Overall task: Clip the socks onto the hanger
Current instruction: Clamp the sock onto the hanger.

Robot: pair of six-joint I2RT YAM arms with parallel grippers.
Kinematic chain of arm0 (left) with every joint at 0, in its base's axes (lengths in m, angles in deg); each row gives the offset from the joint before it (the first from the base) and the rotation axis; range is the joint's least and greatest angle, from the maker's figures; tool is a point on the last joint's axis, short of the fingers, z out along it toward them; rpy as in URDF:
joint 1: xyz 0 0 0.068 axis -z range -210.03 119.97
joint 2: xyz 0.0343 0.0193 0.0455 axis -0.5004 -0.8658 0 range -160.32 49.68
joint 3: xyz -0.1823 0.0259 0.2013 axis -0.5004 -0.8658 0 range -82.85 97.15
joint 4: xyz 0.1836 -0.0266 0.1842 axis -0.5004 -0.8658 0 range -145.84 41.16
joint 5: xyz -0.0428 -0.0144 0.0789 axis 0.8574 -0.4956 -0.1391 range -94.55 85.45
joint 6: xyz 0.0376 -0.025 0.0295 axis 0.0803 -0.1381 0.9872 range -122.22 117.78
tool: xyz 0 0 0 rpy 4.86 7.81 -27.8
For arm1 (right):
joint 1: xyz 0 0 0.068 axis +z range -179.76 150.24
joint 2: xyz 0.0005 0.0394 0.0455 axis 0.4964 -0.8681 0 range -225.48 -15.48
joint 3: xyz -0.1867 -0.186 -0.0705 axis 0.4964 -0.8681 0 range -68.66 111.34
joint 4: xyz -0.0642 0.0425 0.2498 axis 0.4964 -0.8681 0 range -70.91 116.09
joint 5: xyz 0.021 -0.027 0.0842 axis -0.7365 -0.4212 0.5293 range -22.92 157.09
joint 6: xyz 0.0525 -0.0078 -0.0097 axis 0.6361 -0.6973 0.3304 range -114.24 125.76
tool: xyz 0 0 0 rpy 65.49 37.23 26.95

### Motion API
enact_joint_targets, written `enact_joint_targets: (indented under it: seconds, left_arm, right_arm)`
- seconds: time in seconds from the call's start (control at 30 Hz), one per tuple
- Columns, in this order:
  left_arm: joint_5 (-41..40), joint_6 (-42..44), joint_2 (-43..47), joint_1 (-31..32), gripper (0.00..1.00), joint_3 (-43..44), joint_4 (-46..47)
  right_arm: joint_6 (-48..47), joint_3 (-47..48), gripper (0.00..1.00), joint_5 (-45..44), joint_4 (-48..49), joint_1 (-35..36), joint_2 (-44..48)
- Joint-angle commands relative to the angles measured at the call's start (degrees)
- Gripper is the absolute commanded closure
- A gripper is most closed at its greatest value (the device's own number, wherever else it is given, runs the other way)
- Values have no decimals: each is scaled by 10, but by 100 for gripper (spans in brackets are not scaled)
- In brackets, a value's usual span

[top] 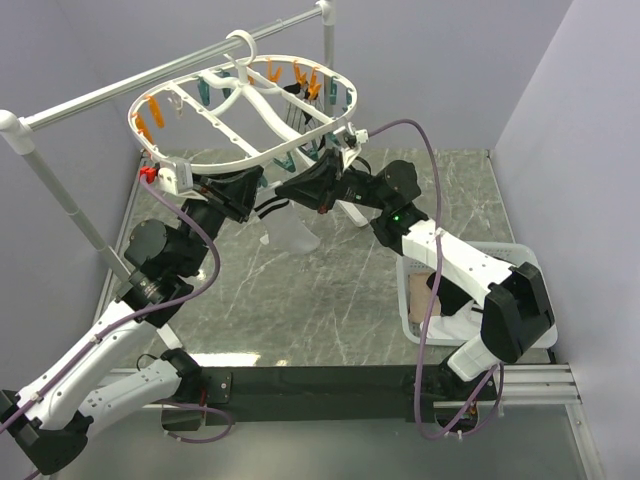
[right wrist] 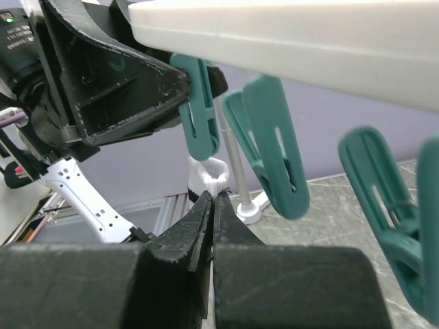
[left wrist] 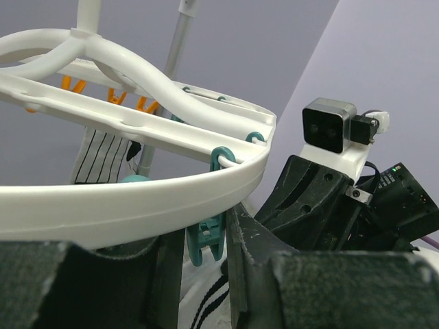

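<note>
The white oval hanger (top: 225, 165) hangs from the rail, with orange and teal clips. My left gripper (top: 262, 190) reaches up under its front rim (left wrist: 137, 199), and its fingers close on a teal clip (left wrist: 206, 236) from both sides. My right gripper (top: 287, 190) faces it and is shut on the top edge of a white sock with black stripes (top: 295, 232). The sock's cuff (right wrist: 214, 173) sits just below that clip (right wrist: 199, 120), and the sock hangs down between the two grippers (left wrist: 206, 301). A thin striped sock (left wrist: 99, 161) hangs clipped at the hanger's far side.
The silver rail (top: 90, 100) with white joints crosses above. A white basket (top: 520, 255) at the right holds a pinkish-beige piece (top: 420, 295). More teal clips (right wrist: 274, 144) hang close beside my right gripper (right wrist: 214, 199). A rail post foot (right wrist: 247, 209) stands on the marble tabletop.
</note>
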Motion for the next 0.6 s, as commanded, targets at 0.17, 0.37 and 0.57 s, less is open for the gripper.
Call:
enact_joint_targets:
  seconds: [0.17,0.37,0.57]
  left_arm:
    - [43,8,7,1,73,2,28]
    - [44,8,10,1,73,0,27]
    - [47,8,10,1,73,1,26]
  right_arm:
    - [5,44,100,2,36,8,-3]
    - [4,55,100,-3,30,8,-10]
    - [4,58,100,-9,31,11,-13]
